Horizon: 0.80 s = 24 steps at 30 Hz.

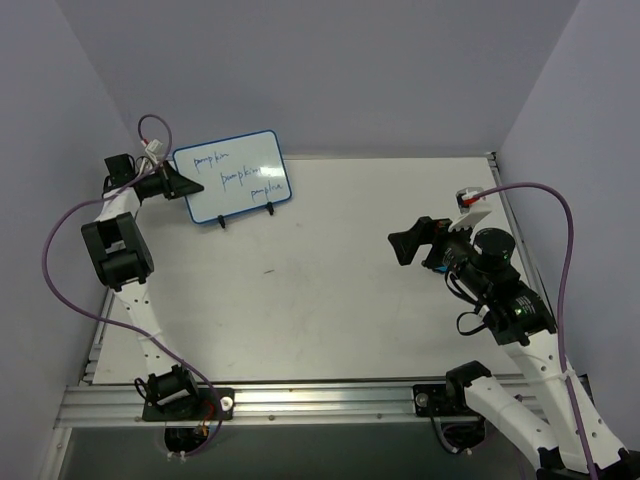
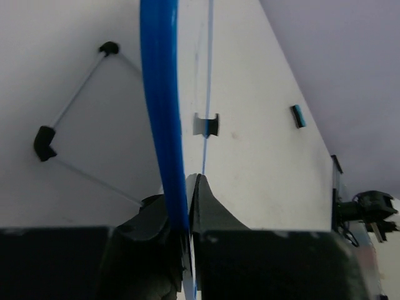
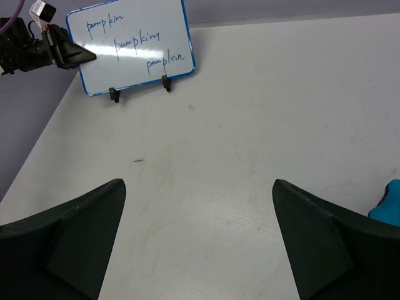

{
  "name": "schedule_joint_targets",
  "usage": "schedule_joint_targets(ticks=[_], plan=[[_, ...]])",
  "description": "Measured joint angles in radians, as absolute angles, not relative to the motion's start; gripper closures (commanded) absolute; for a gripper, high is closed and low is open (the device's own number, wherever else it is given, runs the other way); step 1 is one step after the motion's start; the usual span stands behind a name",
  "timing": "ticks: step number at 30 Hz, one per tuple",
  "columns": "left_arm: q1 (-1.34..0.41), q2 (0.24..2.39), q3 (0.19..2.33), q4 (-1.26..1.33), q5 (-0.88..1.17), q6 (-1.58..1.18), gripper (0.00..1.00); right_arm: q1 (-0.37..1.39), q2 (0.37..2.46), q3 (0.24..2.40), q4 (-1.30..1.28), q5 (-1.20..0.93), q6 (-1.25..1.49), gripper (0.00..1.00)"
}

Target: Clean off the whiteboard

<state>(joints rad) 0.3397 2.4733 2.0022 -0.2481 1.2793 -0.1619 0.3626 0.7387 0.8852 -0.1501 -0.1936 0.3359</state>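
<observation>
Whiteboard [image 1: 235, 175] stands near the far left corner of the desk [image 1: 330, 320], propped nearly upright on a wire stand [image 2: 69, 112] whose black feet sit under its lower rim. It leans back a little, so its face is turned towards the arms. Three blue handwritten words cross it in a descending step, all intact, so no erasing appears to be done yet. The left pincer [image 1: 180, 182] is clenched on the board's left edge. In the left wrist view the blue frame runs straight between the two fingers [image 2: 209, 206], which press on it from either side. That hold is probably there to brace the light board, since a wipe across its face could otherwise tip it back or push it off the stand. The right pincer [image 3: 197, 187] hangs over the right half of the desk, well apart from the board, fingers spread wide and holding nothing. It faces the writing from across the desk. A small blue eraser [image 3: 390, 201] lies about midway between the far and near edges in the right part of the desk, just beside the right pincer's finger in the wrist view. The free arm seems placed to pick it up before crossing to the board, which would call for a turn to the right and a drop.
</observation>
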Motion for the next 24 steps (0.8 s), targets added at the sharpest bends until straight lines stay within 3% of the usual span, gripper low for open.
schedule_joint_targets(ticks=[3,17,24], plan=[[0.333,2.474,2.01,-0.223,1.335,-0.198,0.98,0.364,0.738,0.885,-0.141,-0.194,0.336,0.0],[0.338,2.493,2.011,-0.156,1.357,-0.254,0.98,0.374,0.732,0.885,-0.13,-0.192,0.339,0.0],[0.349,2.506,1.997,0.002,1.359,-0.377,0.98,0.375,0.723,0.885,-0.13,-0.191,0.339,0.0]])
